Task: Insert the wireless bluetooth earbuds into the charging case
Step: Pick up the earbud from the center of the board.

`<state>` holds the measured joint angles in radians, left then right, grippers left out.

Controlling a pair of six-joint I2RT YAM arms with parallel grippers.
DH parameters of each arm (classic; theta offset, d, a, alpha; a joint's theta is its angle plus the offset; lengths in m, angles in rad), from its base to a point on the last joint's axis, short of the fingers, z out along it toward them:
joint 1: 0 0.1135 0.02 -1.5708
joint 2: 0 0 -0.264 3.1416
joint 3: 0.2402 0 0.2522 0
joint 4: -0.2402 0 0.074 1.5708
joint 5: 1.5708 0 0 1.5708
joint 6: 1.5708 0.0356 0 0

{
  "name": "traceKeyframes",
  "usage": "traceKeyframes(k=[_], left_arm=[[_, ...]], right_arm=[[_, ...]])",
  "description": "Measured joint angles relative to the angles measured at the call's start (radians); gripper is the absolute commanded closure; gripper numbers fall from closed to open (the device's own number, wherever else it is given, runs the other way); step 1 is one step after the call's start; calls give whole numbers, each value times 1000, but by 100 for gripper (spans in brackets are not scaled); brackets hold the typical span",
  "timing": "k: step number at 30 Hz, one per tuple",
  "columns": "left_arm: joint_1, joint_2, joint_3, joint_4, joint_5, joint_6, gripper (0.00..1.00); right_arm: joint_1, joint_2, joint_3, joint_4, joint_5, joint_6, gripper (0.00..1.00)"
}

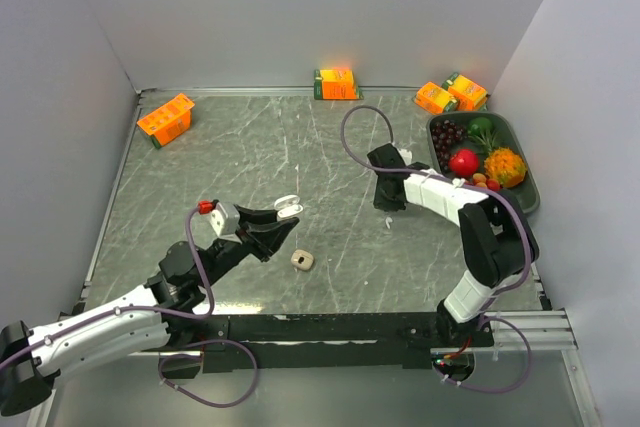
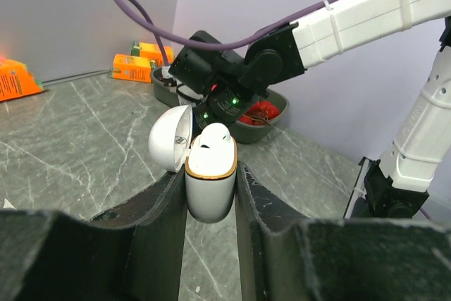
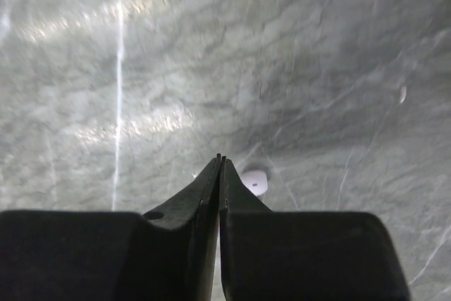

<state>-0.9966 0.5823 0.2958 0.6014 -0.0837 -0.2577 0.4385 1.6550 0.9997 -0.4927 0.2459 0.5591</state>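
Observation:
My left gripper [image 1: 281, 221] [image 2: 209, 171] is shut on the white, gold-rimmed charging case [image 1: 288, 207] [image 2: 210, 192] and holds it upright above the table. The case's lid [image 2: 170, 139] hangs open to the left, and a white rounded bud top [image 2: 212, 136] shows in the opening. Near the table's middle right, my right gripper [image 1: 387, 203] [image 3: 220, 161] points down, shut with nothing between its fingers. One white earbud [image 1: 388, 219] [image 3: 255, 182] lies on the marble just right of those fingertips, not held.
A small beige rounded object [image 1: 302, 260] lies on the table near the left gripper. A dark tray [image 1: 530, 190] with fruit stands at the right edge. Orange cartons [image 1: 165, 119] [image 1: 337, 83] [image 1: 450, 94] line the back. Walls close in three sides.

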Motion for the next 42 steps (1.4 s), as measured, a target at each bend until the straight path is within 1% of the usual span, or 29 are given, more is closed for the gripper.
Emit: traceKeyframes(k=[1, 3, 4, 7, 10, 15, 34, 38, 40, 42], left_arm=[[0, 5, 0, 0, 0, 0, 99], [0, 7, 0, 0, 0, 0, 99], [0, 8, 0, 0, 0, 0, 99], [0, 3, 0, 0, 0, 0, 99], [0, -4, 0, -1, 0, 0, 99], [0, -11, 0, 0, 1, -3, 99], [0, -9, 0, -16, 7, -3, 99], [0, -4, 0, -16, 8, -3, 99], [0, -2, 0, -16, 8, -3, 99], [0, -3, 0, -17, 8, -3, 99]], right_arm=[[-1, -2, 3, 6, 0, -2, 74], [-3, -7, 3, 12, -5, -8, 63], [-3, -11, 1, 12, -8, -10, 53], [-2, -61, -27, 18, -15, -18, 45], [-2, -126, -66, 19, -14, -28, 42], [-2, -142, -104, 23, -9, -51, 41], [-2, -43, -111, 57, -39, -105, 50], [-2, -41, -111, 59, -41, -109, 56], [-2, -40, -111, 59, -42, -108, 64], [-2, -39, -111, 60, -42, -111, 67]])
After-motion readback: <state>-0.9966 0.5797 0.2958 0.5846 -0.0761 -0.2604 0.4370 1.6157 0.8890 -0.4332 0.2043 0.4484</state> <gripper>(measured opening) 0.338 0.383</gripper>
